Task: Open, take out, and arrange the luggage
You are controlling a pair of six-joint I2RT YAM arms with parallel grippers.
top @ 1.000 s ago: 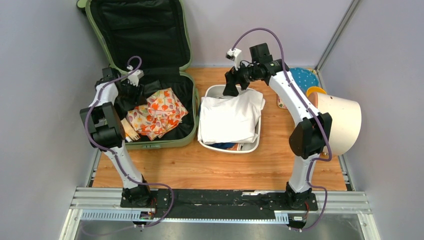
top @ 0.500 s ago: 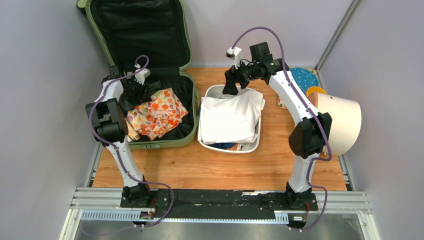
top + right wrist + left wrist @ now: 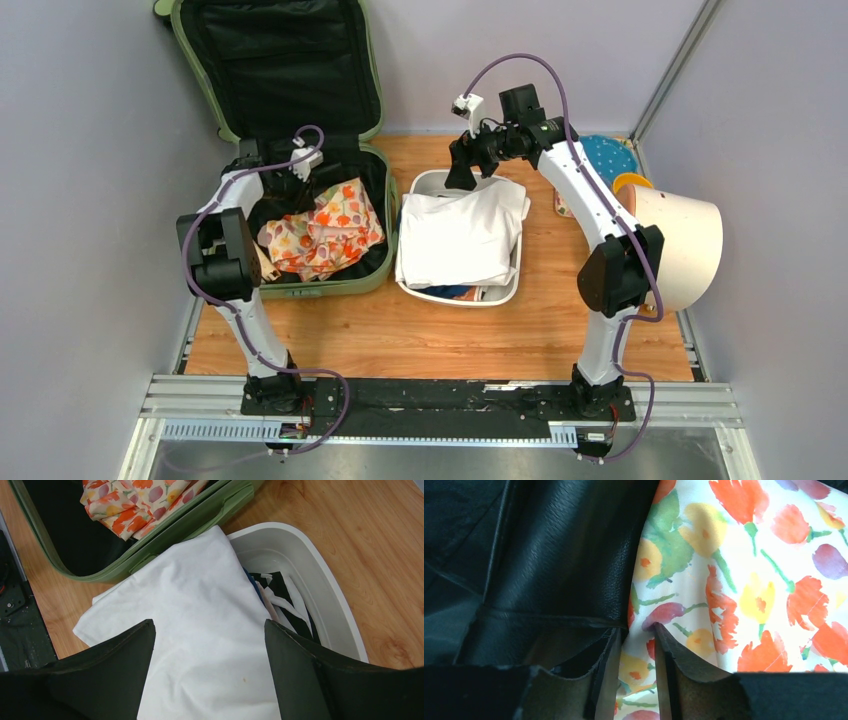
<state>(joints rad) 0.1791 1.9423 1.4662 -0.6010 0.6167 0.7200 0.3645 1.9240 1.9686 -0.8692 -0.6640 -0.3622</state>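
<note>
Though its fingers (image 3: 674,665) stand only a sliver apart, the left hand (image 3: 636,630) shows flowered cloth (image 3: 749,580) in that narrow gap, and I cannot tell whether it pinches the cloth or merely hangs over it. One fingertip sits at the edge of a fold of black lining (image 3: 559,555), the other over the orange, yellow and green print. Around this hand lies the suitcase (image 3: 330,289), open at the back left of the counter (image 3: 420,340), its lid raised toward the back wall and its black inside showing. The flowered cloth is bunched in the lower half, mostly toward the right side. Across the counter, the right hand (image 3: 209,630) is spread wide and grips nothing; it hangs above a white shirt (image 3: 185,620). That shirt is heaped in a white tub (image 3: 320,575) and spills over the rim on the suitcase side, with dark striped clothes (image 3: 285,595) under it. The tub stands just beside the right edge of the suitcase. Farther right, near the side wall, rests a cream cylinder (image 3: 680,245) with an orange end.
</note>
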